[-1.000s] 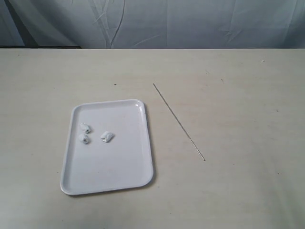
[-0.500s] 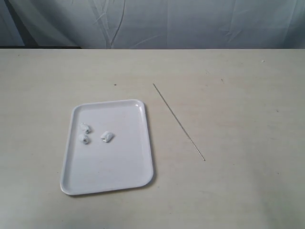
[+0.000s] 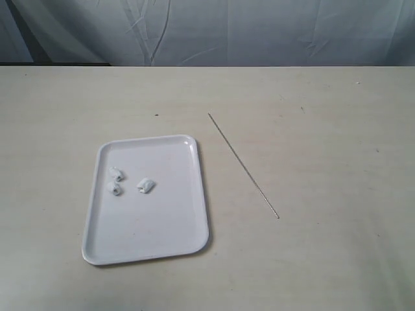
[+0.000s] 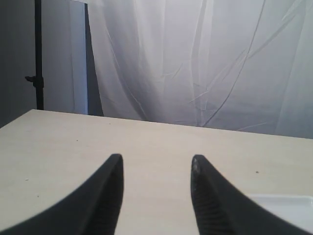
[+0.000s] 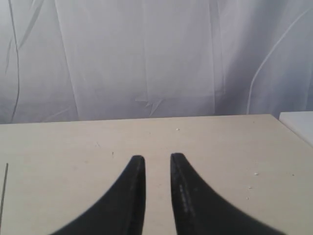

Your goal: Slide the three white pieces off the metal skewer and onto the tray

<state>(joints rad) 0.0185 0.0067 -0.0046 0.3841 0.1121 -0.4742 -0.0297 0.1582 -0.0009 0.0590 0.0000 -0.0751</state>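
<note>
The three small white lumpy pieces [image 3: 146,185] lie loose on the flat white rectangular plastic tray [image 3: 162,233]. The thin straight silver metal skewer [image 3: 244,166] rests bare on the cream tabletop [image 3: 324,259] beside it (not touching). My left claw [image 4: 156,157] is partly open, my right claw [image 5: 157,156] only narrowly parted; both are empty.

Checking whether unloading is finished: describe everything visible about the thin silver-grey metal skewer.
The thin, straight silver-grey metal skewer lies flat on the pale table, bare, with nothing threaded on it. It runs diagonally, right of the white rectangular plastic tray and apart from it. Only the table touches it.
</note>
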